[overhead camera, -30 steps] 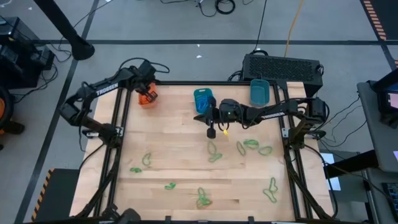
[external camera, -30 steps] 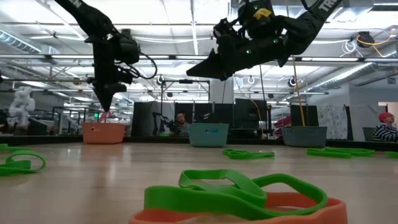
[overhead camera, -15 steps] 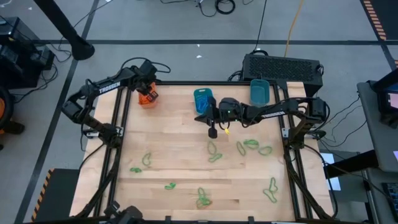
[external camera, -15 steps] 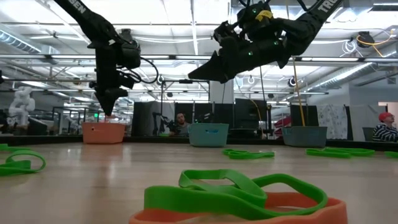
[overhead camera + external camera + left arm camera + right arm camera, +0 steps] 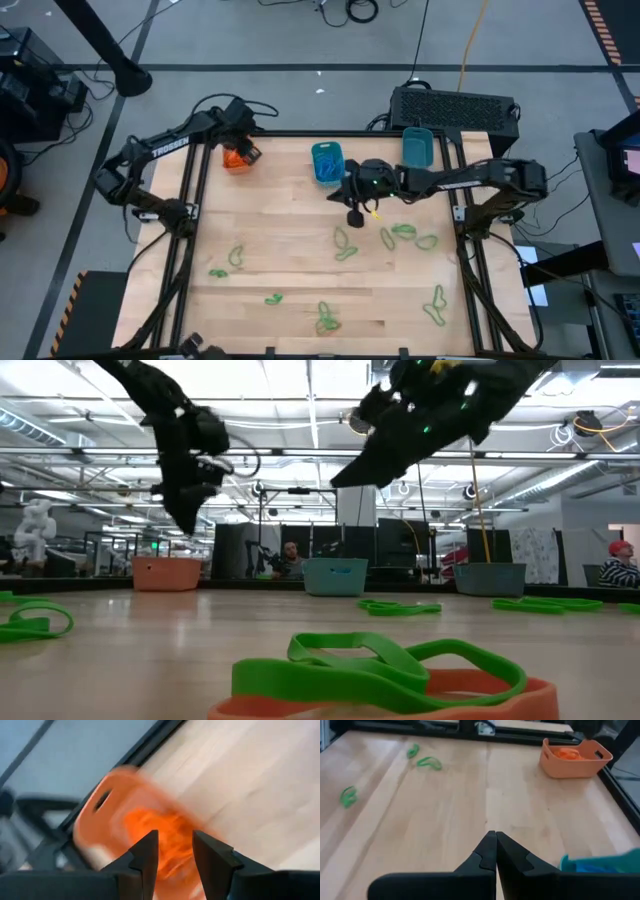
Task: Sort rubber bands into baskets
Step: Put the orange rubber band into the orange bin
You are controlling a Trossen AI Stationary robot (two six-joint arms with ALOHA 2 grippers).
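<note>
Pale wooden tabletop [image 5: 280,240] holds scattered thin green rubber bands [image 5: 345,245], while beside the small orange plastic basket [image 5: 236,158] the left gripper [image 5: 243,148] hangs spread and empty, apparently just unloaded, and the pressed-together right gripper [image 5: 354,215] should next pick a green band.

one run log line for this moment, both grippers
left gripper: open, above orange basket | right gripper: shut, empty, over table
</note>
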